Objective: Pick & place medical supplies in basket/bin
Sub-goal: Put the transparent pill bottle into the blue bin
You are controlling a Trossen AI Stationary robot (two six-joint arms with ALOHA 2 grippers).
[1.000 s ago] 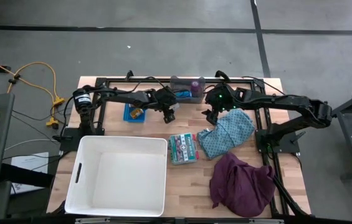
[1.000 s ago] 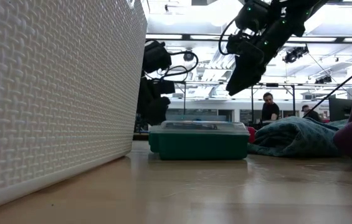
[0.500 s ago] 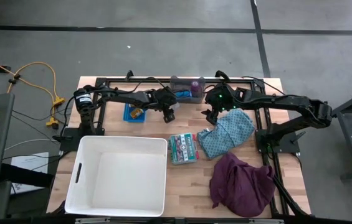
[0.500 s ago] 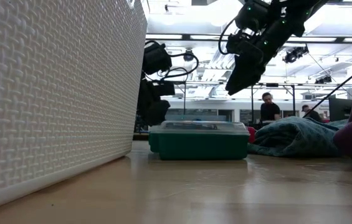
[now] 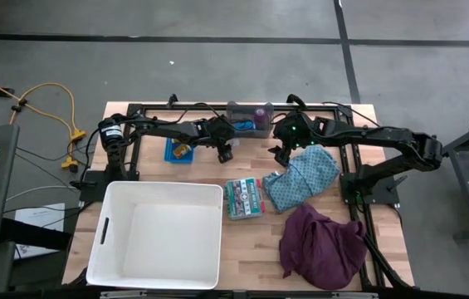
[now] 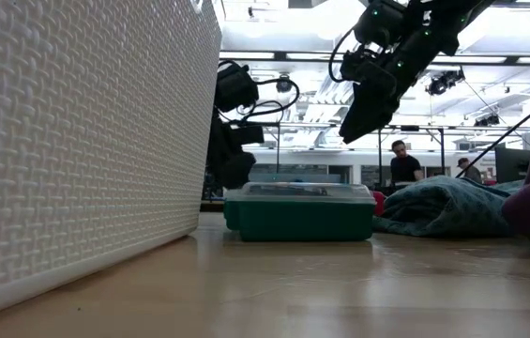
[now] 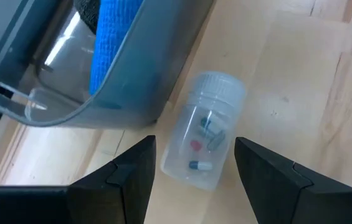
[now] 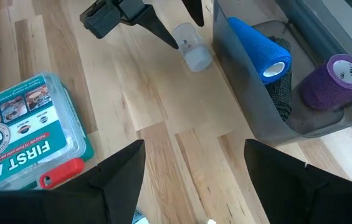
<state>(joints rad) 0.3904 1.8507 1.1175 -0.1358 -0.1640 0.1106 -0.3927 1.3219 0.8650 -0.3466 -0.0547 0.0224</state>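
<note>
1. The left gripper [image 5: 227,154] reaches in from the table's left edge and hangs just beside the grey tray [image 5: 249,121] at the table's far edge. Its jaws stand spread, one on each side of a clear pill bottle [image 7: 202,147] that lies on its side on the wood right against the tray's wall. The fingers do not touch the bottle.
2. The right gripper [image 5: 278,155] comes from the table's right side, also near the grey tray. It is raised off the table with its tip pointing down, jaws apart and holding nothing.
3. Inside the tray stand a blue roll [image 8: 260,51] and a purple roll [image 8: 335,81], with a dark roll between them.
4. The pill bottle has a ribbed clear cap, and coloured capsules show through its wall.
5. A green-edged case [image 8: 25,134] lies flat, well apart from the tray toward the table's near side; its lid reads "FIRST AID" in white on teal.
6. A teal patterned cloth [image 5: 302,178] lies near the case, under the right arm.
7. A maroon cloth [image 5: 321,244] lies beyond the teal one, farther still from the tray.
8. The white bin [image 5: 158,235] sits beside the case, well apart from the tray.
</note>
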